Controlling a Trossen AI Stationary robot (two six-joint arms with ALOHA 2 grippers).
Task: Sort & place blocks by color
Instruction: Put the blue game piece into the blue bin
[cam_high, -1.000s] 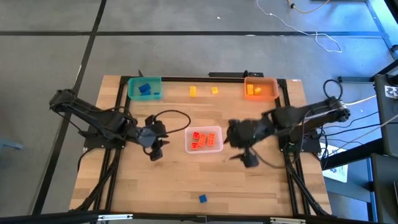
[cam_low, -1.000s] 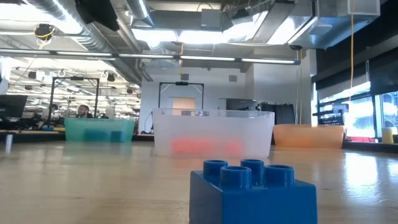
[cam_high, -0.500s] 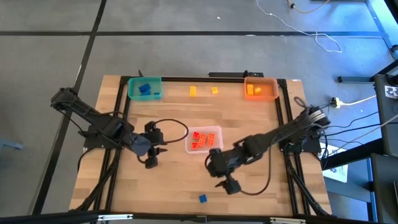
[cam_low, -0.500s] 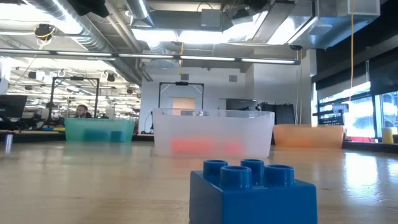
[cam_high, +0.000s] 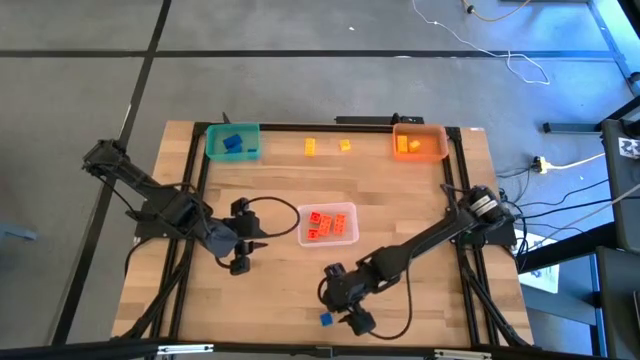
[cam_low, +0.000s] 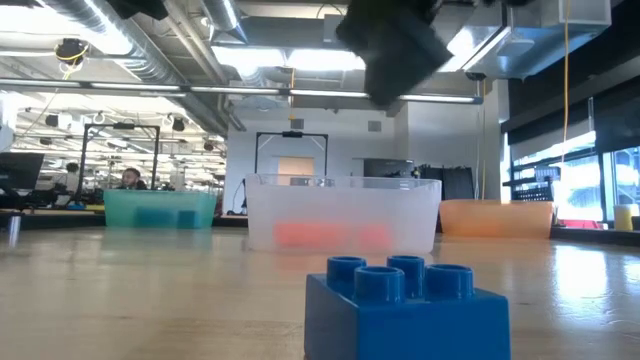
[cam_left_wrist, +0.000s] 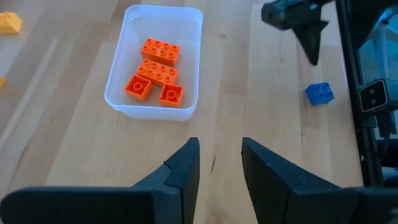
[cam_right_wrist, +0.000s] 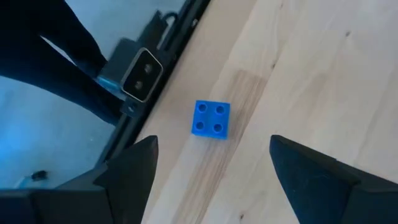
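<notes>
**Your right arm is reaching for the last blue block**

You are holding your right gripper (cam_high: 345, 318) over the near edge of the desk (cam_high: 280, 290), just above the lone blue block (cam_high: 326, 319). Its fingers (cam_right_wrist: 134, 167) are standing wide apart with nothing between them, most likely so they can drop around the block. Your left gripper (cam_left_wrist: 219, 163) is waiting beside the clear bin (cam_high: 327, 224), holding nothing, its fingers only a little apart.

Each bin seems to be keeping one color. I am counting:
- one blue block loose on the desk
- four red-orange blocks (cam_left_wrist: 157, 76) in the clear bin
- about two blue blocks in the teal bin (cam_high: 233, 141), hard to tell
- some orange and yellow pieces in the orange bin (cam_high: 419, 142), too small to count
- two yellow-orange blocks (cam_high: 311, 147) loose at the far edge, between those bins
</notes>
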